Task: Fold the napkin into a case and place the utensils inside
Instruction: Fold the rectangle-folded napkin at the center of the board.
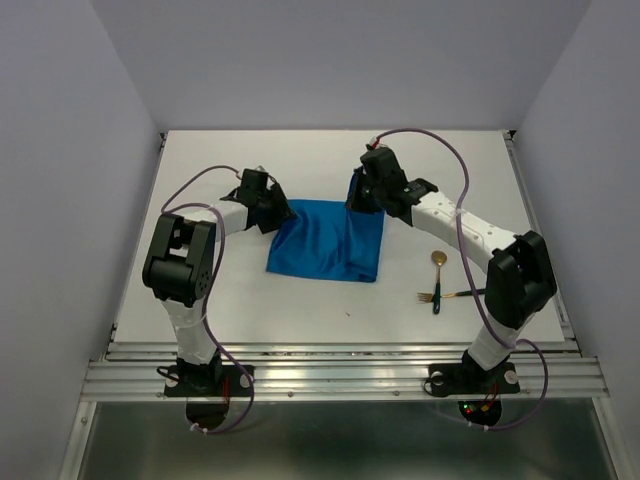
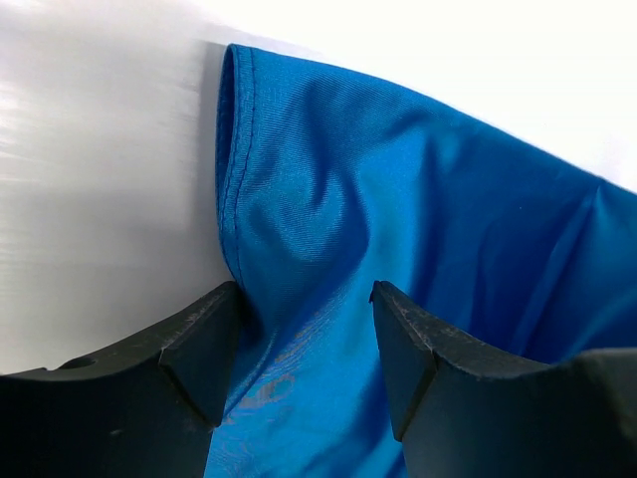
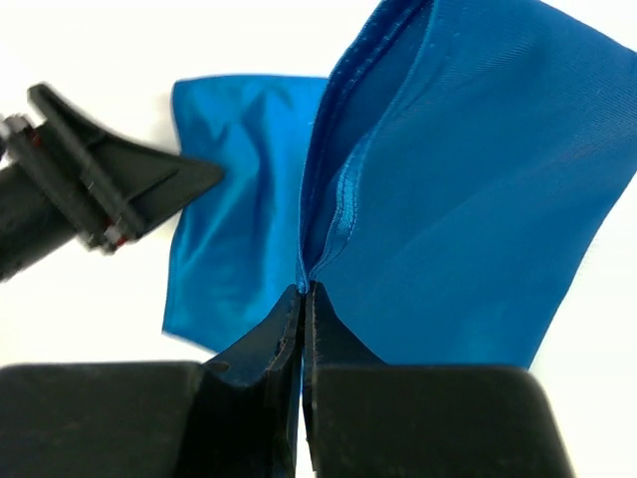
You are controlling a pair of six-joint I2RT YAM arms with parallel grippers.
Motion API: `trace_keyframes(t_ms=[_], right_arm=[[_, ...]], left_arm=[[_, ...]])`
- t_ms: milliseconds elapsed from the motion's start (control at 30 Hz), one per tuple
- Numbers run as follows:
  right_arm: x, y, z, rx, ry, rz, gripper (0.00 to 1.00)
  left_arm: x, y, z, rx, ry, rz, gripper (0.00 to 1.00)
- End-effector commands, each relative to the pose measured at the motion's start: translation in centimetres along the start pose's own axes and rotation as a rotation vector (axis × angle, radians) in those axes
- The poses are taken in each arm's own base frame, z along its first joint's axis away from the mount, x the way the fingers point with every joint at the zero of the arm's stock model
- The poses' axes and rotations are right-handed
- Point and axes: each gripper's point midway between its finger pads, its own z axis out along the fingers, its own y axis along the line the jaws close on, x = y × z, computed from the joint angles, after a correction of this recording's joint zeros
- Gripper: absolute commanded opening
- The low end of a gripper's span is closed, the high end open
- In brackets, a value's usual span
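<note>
Bright blue napkin [image 1: 325,242] lies spread and rumpled, its far right corner lifted up. Off to its right, gold-headed spoon [image 1: 438,262] and fork [image 1: 432,297] lie crossed, green handles overlapping.

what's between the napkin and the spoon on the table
Nothing. In the top external view, the stretch of table between the napkin and the spoon is bare white surface.

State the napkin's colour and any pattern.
The napkin is plain bright blue, unpatterned; clearest in the right wrist view.
</note>
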Motion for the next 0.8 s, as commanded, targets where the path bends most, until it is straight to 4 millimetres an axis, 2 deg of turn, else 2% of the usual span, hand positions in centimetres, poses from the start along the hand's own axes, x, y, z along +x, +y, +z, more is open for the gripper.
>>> trace_keyframes(t_ms=[0,267,367,533,733,767], right_arm=[[-1.4,0.8,-0.9,-0.025,-0.029,-0.025,0.01],[0.8,3.0,1.0,-0.087,0.047,-0.029,0.01],[1.0,4.0,1.5,-0.111,0.068,-0.028,0.01],[2.6,5.6,2.8,-0.134,0.111,-0.027,0.01],[3.3,7.7,3.8,-0.166,0.132,-0.024,0.01],[3.6,7.5,4.4,-0.160,0.141,-0.021,0.01]], left_arm=[[1.7,-0.1,-0.2,-0.013,0.057,-0.009,0.66],[-1.9,0.9,-3.4,-0.030,-0.038,-0.011,0.66],[-2.5,1.6,-3.8,-0.017,-0.052,-0.028,0.66],[-1.9,3.3,-3.5,-0.037,-0.038,-0.042,0.66],[-0.2,3.2,-2.2,0.022,0.010,-0.056,0.66],[-0.1,2.8,-2.1,0.049,0.012,-0.055,0.66]])
